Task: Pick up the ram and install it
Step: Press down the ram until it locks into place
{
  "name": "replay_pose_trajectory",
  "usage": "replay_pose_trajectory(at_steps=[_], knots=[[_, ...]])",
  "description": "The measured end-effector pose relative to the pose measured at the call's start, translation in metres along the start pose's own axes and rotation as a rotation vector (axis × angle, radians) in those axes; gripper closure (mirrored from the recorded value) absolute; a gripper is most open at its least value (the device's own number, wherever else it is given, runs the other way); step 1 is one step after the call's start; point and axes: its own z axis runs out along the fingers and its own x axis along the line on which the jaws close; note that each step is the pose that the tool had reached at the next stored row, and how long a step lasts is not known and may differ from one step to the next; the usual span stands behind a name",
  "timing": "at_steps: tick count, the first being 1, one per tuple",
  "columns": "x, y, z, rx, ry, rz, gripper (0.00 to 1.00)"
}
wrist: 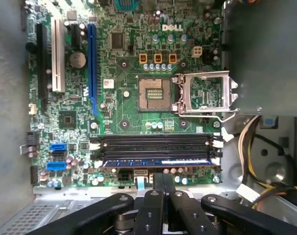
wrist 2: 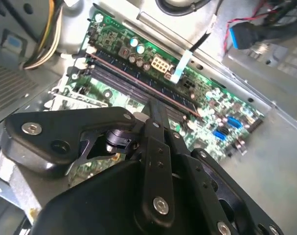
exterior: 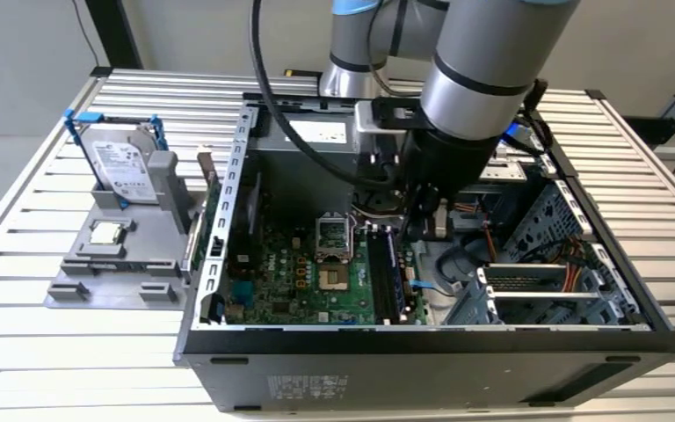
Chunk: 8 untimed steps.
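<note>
Ram (wrist: 158, 162) sat seated in the motherboard (wrist: 133, 63) slot nearest the gripper (wrist: 162, 188), just at 12 o'clock off the fingertips. Fingers (wrist: 157, 182) looked pressed together, holding nothing, probably clear of the stick.

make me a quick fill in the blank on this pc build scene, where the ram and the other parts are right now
1. The ram sits in a memory slot on the ____ inside the computer case.
2. The processor socket on the board has its metal cover ____.
3. The hard drive stands in a grey holder ____ the case.
4. The small square processor chip lies on that holder, below the ____ in the exterior view.

Missing words: motherboard; open; outside; hard drive
</note>
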Motion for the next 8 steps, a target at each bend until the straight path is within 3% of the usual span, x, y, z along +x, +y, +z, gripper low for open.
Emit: replay_pose_trajectory(at_steps=[6, 8], knots=[[-0.0009, 0.0006, -0.0267, 0.0, 0.0, 0.0, 1.0], [-0.0009, 0.0007, -0.0276, 0.0, 0.0, 0.0, 1.0]])
